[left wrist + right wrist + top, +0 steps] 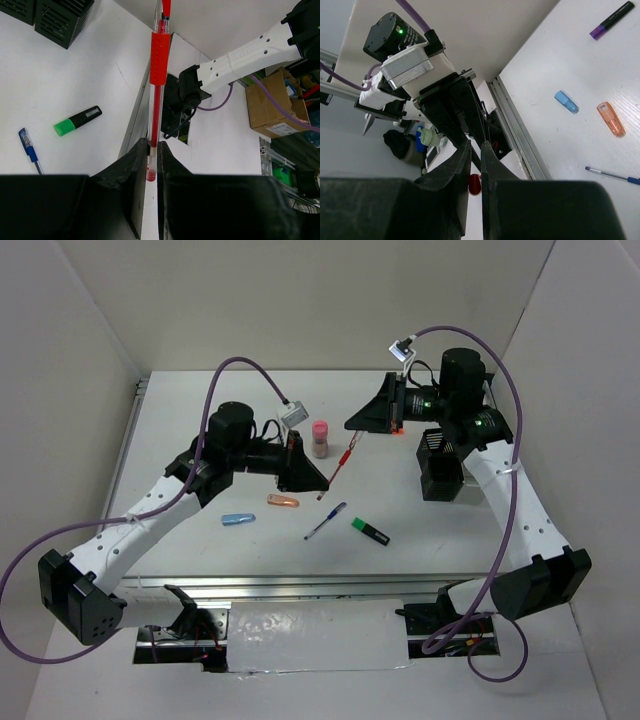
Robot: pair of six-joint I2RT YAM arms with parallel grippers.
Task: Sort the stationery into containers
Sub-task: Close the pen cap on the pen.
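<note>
1. Step in hand looks like a midair handover of the red pen (340,468) from the left gripper (321,487) to the right gripper (356,430), left of the black mesh pen cup (440,475).
2. Left gripper is closed on the pen's lower end. The left wrist view shows both fingers pinching the clear barrel below the red grip sleeve.
3. Right gripper is closed on the pen's other end. The right wrist view shows red between its fingers, and the thin barrel runs out toward the left gripper.
4. The pen is off the table (200,420), tilted, spanning both grippers, not yet over the cup.
5. To do it well, the left gripper should release only once the right grip is firm. It should then open wide and back off along the pen's line, without twisting.
6. Risk: if both arms pull at once, the pen may bend or slip.
7. The next move likely needs the pen carried over the cup's opening, tipped near upright and centred before release. Held by its end, it may swing.
8. Left of the cup on the table lie the blue pen (326,521) and green highlighter (370,531). Farther left are the orange cap piece (283,502) and blue cap piece (238,519). The pink-capped cylinder (320,438) stands behind them.
</note>
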